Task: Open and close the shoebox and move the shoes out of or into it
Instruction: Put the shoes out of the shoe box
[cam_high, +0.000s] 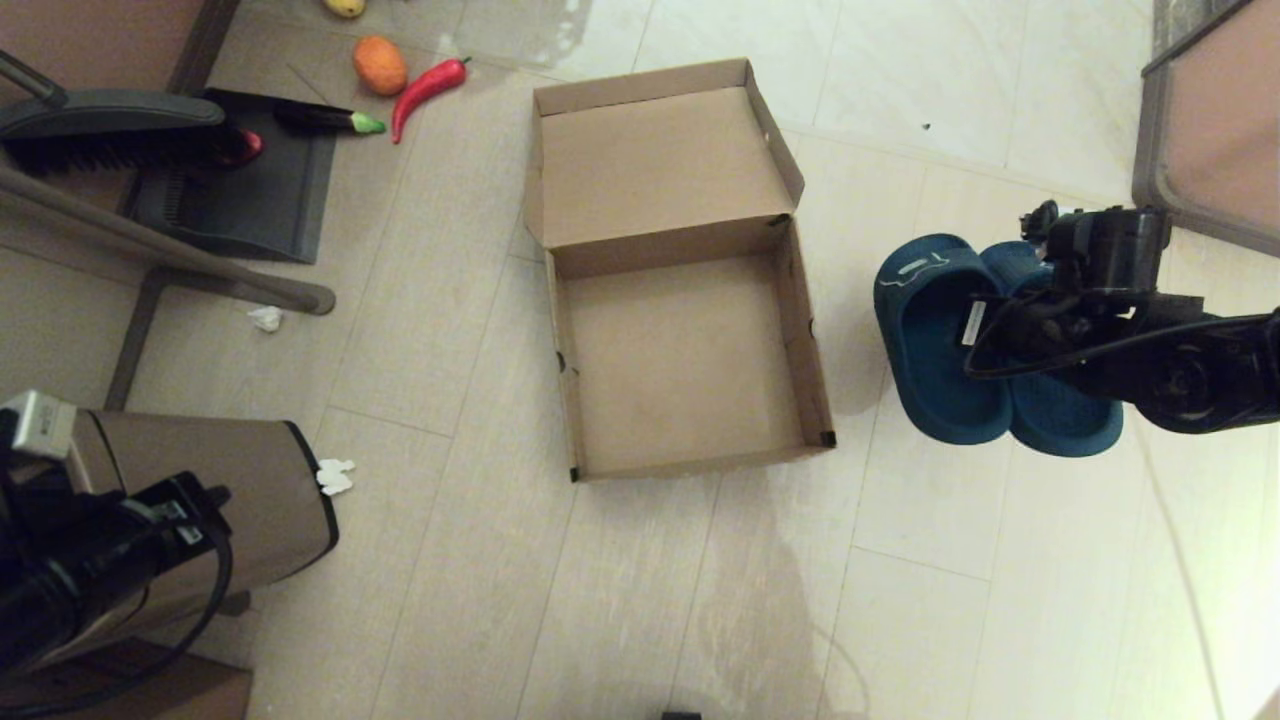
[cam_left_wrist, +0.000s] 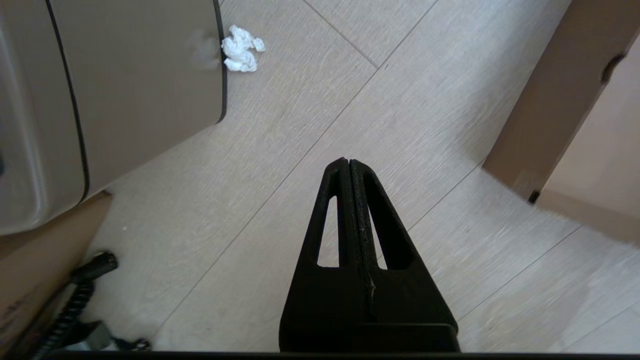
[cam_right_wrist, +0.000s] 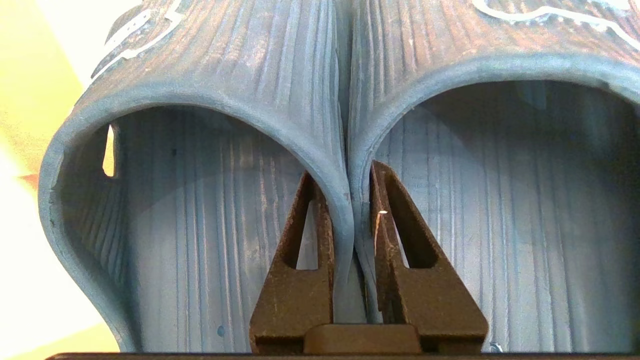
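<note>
The brown cardboard shoebox (cam_high: 810, 330) stands on the floor in the middle with its lid (cam_high: 655, 160) folded back and nothing inside. To its right, my right gripper (cam_right_wrist: 348, 175) is shut on the two dark blue shoes (cam_high: 945, 350), pinching the touching inner edges of both straps (cam_right_wrist: 300, 75), one finger inside each shoe. In the head view the arm hides part of the right-hand shoe. A corner of the shoebox (cam_left_wrist: 550, 100) shows in the left wrist view. My left gripper (cam_left_wrist: 346, 161) is parked high at the near left, shut on nothing.
A brown trash bin (cam_high: 220, 500) stands at the near left, with white paper scraps (cam_high: 335, 477) beside it. A dustpan and brush (cam_high: 180, 150), an orange (cam_high: 380, 65), a red chili (cam_high: 428, 88) and an eggplant (cam_high: 325, 120) lie at the far left. Furniture (cam_high: 1215, 120) stands at the far right.
</note>
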